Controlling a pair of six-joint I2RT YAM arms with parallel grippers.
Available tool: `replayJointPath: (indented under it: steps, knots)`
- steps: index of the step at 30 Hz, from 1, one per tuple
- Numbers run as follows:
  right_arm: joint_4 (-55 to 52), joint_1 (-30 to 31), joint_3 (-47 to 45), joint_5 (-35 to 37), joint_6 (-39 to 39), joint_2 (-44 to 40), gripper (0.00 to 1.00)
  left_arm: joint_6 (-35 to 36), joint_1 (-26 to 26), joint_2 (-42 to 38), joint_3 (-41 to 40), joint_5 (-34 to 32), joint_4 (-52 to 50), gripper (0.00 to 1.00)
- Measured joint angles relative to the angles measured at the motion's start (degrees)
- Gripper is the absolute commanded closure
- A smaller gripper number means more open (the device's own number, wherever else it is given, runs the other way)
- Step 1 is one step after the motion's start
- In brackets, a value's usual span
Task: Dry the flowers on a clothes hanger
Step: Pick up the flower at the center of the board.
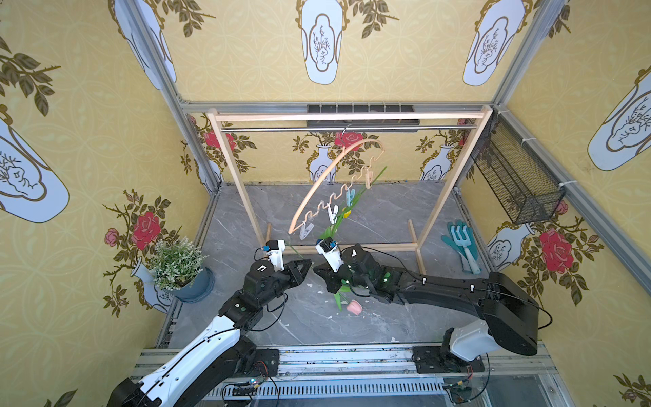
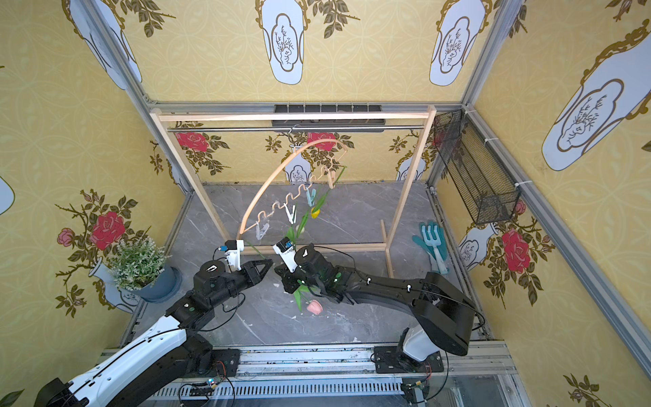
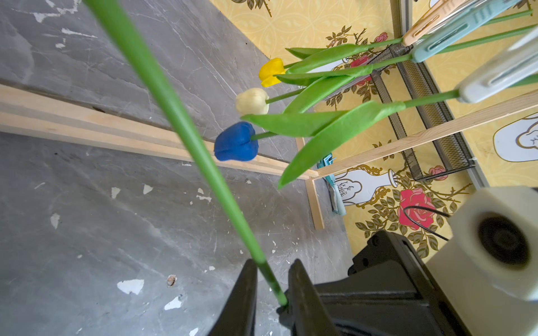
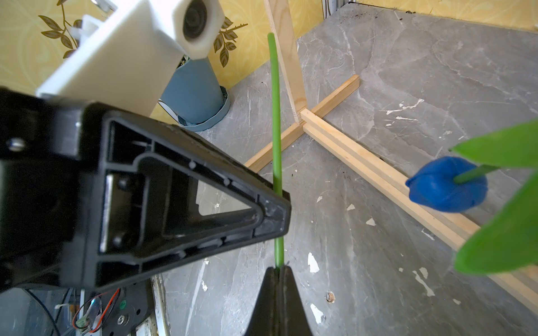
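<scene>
While right tool (image 4: 278, 269) pinches pink tulip (image 1: 354, 307) by stem, head lower centre of frame, left tool (image 3: 273, 263) straddles same stem, jaws apart. Stem light, bendy, slick: take bare length, clear of leaves.

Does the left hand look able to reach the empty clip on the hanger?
Likely yes: the empty clip hangs just past the left hand, nothing between, though the hand straddles the pink tulip's stem.
</scene>
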Motion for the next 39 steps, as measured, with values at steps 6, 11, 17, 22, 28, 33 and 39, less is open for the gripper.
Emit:
replayJointPath:
  steps: [6,11,17,22,28,33,39]
  knots:
    - [0.9,0.0,-0.6,-0.2,0.1,-0.3,1.0,-1.2,0.0,0.6,-0.3,0.2,1.9,0.9]
    - [0.9,0.0,-0.9,0.0,0.3,-0.6,1.0,-2.0,0.0,1.4,-0.6,1.0,3.7,0.99]
    - [0.9,-0.4,-1.7,-0.1,1.8,-2.3,0.91,-2.7,-0.1,1.3,-0.9,1.7,5.4,1.0]
    - [3.0,-4.7,-4.0,-5.2,5.1,-5.7,0.6,-1.3,0.2,0.4,-0.3,0.9,4.5,1.0]
    - [6.9,-12.8,-7.8,-21.1,13.0,-7.8,0.43,2.4,0.4,-0.3,0.5,3.7,4.9,1.0]
    - [8.7,-15.3,-9.8,-32.3,16.9,-7.9,0.57,5.1,0.9,0.1,0.5,9.6,7.7,1.0]
    - [11.3,-15.5,-10.2,-38.1,19.7,-8.4,0.58,6.1,1.5,1.0,0.5,15.2,11.1,1.0]
